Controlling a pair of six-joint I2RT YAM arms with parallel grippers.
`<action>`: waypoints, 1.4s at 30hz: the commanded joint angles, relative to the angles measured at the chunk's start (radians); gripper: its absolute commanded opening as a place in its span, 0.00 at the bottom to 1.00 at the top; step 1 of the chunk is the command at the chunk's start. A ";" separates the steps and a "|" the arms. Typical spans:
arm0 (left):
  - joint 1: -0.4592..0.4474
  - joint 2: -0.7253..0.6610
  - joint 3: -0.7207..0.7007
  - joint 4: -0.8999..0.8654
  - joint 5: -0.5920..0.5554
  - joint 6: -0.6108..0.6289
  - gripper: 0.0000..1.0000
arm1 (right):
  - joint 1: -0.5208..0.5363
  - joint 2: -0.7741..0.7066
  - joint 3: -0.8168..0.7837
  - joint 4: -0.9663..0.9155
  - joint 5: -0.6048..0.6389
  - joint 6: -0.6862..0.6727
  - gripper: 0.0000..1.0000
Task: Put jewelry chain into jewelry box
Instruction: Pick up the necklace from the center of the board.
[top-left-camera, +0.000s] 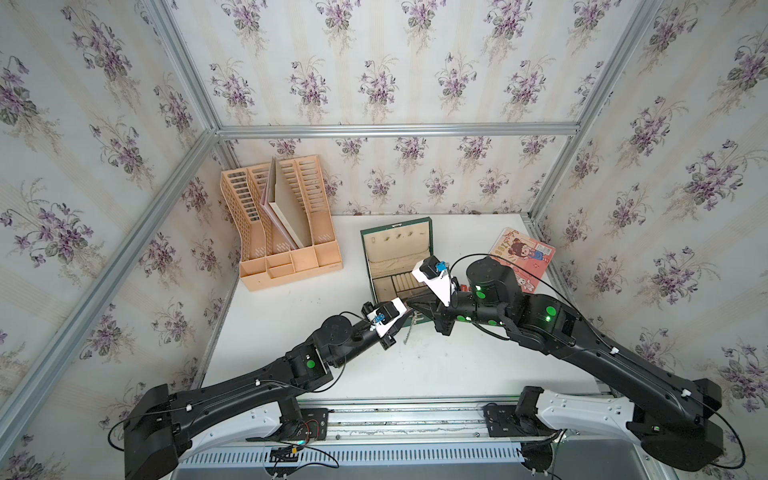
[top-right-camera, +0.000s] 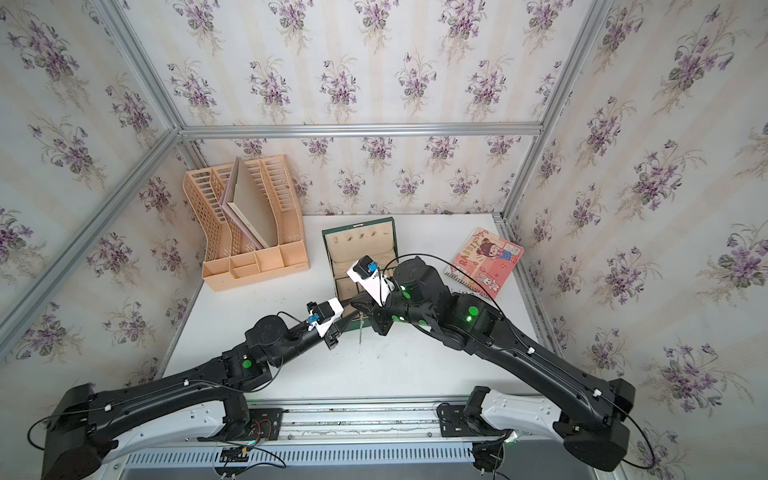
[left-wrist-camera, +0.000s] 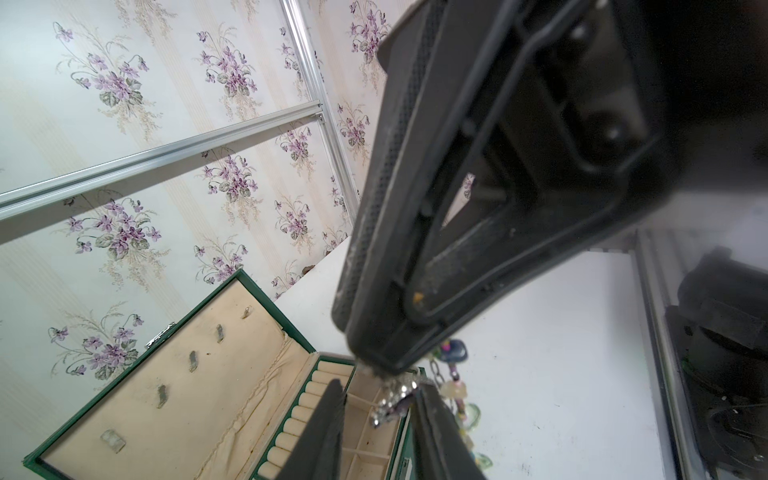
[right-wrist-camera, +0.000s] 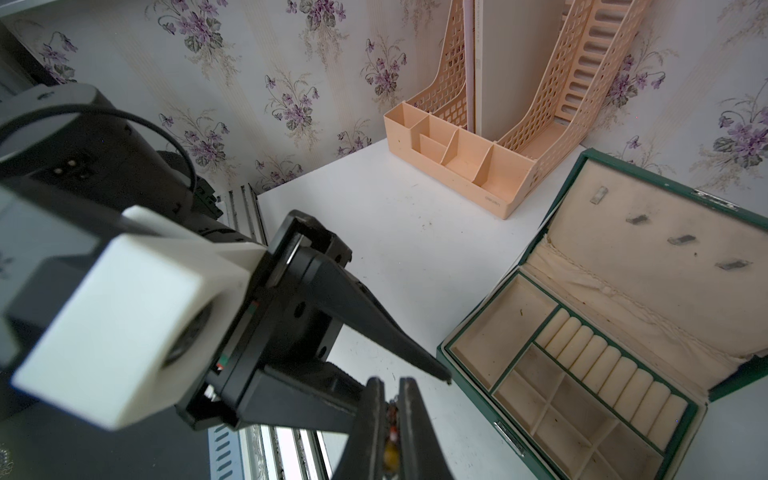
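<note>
The dark green jewelry box (top-left-camera: 366, 266) (top-right-camera: 328, 259) lies open in both top views, its beige lid (right-wrist-camera: 648, 232) tipped back and its compartments (right-wrist-camera: 582, 407) bare. My right gripper (right-wrist-camera: 391, 388) (top-left-camera: 417, 308) is shut on the jewelry chain (right-wrist-camera: 392, 415), high above the table. The chain's loose end (top-left-camera: 408, 330) (top-right-camera: 360, 332) hangs down in front of the box. My left gripper (left-wrist-camera: 380, 399) (top-right-camera: 347, 318) stands open around the chain's sparkling upper part (left-wrist-camera: 392, 395), right under the right gripper's fingertips (left-wrist-camera: 374, 357). Coloured beads (left-wrist-camera: 455, 390) dangle beside it.
A peach file organizer (top-left-camera: 286, 253) (right-wrist-camera: 478, 166) holding a book stands at the back left of the white table (top-left-camera: 457, 365). A pink picture book (top-left-camera: 525, 257) (top-right-camera: 486, 262) lies at the back right, behind the right arm. Metal rails edge the table.
</note>
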 joint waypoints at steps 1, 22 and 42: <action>-0.003 -0.005 0.004 0.032 -0.012 0.010 0.33 | -0.001 -0.002 0.000 0.028 0.012 0.006 0.00; -0.006 -0.014 0.001 -0.017 -0.004 -0.002 0.42 | 0.000 0.009 0.005 0.036 0.025 0.002 0.00; -0.006 -0.052 -0.008 -0.045 -0.024 -0.010 0.17 | -0.001 -0.004 -0.009 0.038 0.041 0.000 0.00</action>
